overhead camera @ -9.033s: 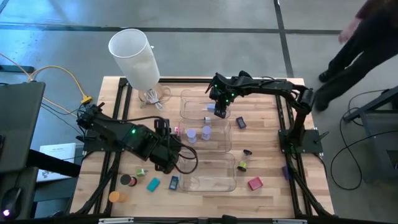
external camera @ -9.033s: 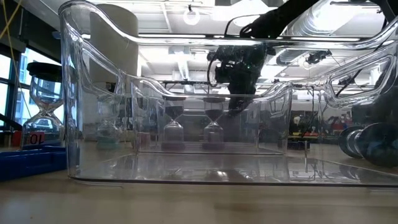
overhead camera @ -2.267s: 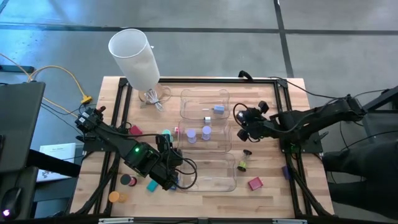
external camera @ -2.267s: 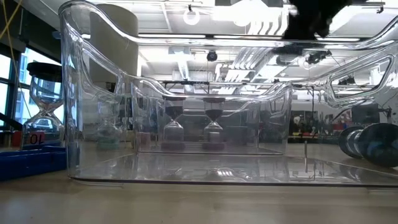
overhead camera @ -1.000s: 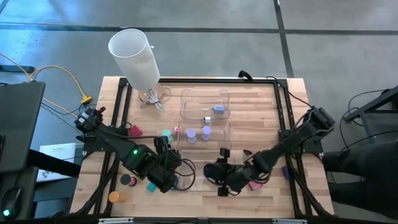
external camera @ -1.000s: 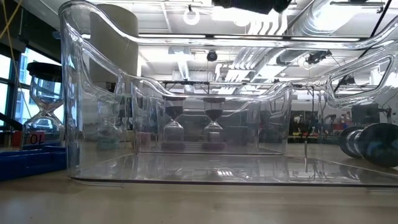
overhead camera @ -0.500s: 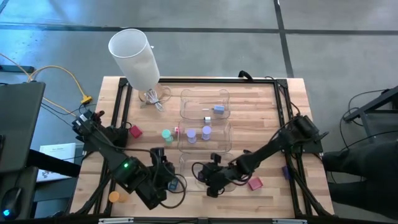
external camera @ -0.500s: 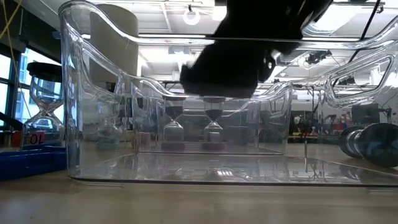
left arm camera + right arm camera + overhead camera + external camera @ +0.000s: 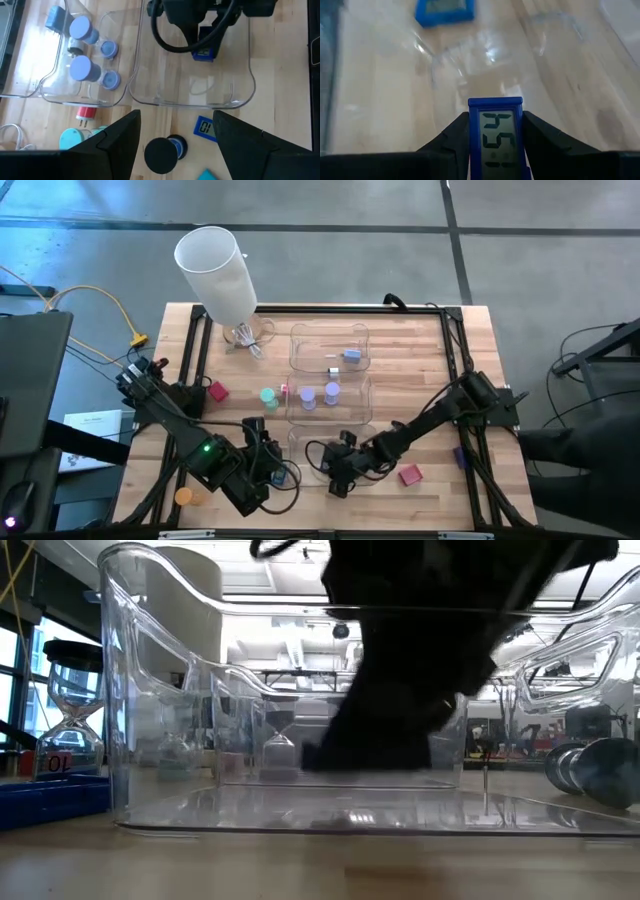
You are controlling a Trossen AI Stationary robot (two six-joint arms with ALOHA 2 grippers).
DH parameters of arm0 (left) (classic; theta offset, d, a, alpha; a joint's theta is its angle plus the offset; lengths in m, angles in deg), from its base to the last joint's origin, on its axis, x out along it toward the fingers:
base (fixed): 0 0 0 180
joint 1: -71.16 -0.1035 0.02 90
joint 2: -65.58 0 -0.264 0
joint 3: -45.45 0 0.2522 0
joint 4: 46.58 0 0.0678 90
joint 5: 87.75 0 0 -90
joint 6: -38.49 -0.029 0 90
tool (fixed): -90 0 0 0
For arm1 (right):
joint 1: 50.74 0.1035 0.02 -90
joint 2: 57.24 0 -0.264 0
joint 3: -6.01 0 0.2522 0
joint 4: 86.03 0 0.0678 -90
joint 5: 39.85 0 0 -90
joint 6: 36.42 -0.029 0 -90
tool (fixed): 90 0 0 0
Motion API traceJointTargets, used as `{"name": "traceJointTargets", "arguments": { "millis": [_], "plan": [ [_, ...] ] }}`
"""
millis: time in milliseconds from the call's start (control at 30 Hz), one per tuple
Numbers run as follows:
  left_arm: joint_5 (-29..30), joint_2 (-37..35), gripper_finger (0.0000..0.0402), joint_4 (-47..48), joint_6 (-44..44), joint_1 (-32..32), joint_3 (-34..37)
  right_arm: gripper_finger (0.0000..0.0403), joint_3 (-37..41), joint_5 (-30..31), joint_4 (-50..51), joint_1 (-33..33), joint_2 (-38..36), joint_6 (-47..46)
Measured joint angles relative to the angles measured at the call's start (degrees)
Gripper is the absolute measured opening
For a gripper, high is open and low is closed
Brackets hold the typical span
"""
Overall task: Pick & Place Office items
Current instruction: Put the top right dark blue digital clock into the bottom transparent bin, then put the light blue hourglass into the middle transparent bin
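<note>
Right gripper (image 9: 495,132) is clamped on a blue clock (image 9: 495,135) inside the front clear tray (image 9: 240,95); left gripper (image 9: 175,145) hangs apart nearby.

Blue digital timer (image 9: 495,133), dark digits, grey screen

Wooden table (image 9: 420,360) carries clear trays (image 9: 329,346) and red block (image 9: 410,475).

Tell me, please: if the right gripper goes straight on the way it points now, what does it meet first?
Probably the floor of the clear tray. The right gripper, shut on a blue digital timer, points down into it; depth is uncertain.
</note>
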State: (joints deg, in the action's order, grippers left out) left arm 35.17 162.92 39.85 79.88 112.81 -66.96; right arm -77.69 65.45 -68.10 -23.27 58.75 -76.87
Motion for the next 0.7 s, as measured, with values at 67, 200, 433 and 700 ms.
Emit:
{"name": "traceJointTargets", "arguments": {
  "millis": [67, 200, 433, 700],
  "plan": [
    [0.0, 0.0, 0.0239, 0.0, 0.0, 0.0, 0.0, 0.0134, 0.1, -0.5, -0.2, -0.1, 0.6, -1.6],
    [0.0, 0.0, 0.0239, -0.1, 0.0, 0.0, 0.0, 0.0196, 0.1, -0.3, -1.2, -0.2, 0.7, -3.0],
    [0.0, 0.0, 0.0239, -0.1, -1.0, 0.0, 0.0, 0.0323, 0.0, 0.8, -4.5, -0.1, 0.4, -1.4],
    [0.0, 0.0, 0.0239, -0.1, -1.0, 0.0, 0.0, 0.0313, 0.1, 1.9, -4.9, -0.2, -0.9, 1.6]
  ]
}}
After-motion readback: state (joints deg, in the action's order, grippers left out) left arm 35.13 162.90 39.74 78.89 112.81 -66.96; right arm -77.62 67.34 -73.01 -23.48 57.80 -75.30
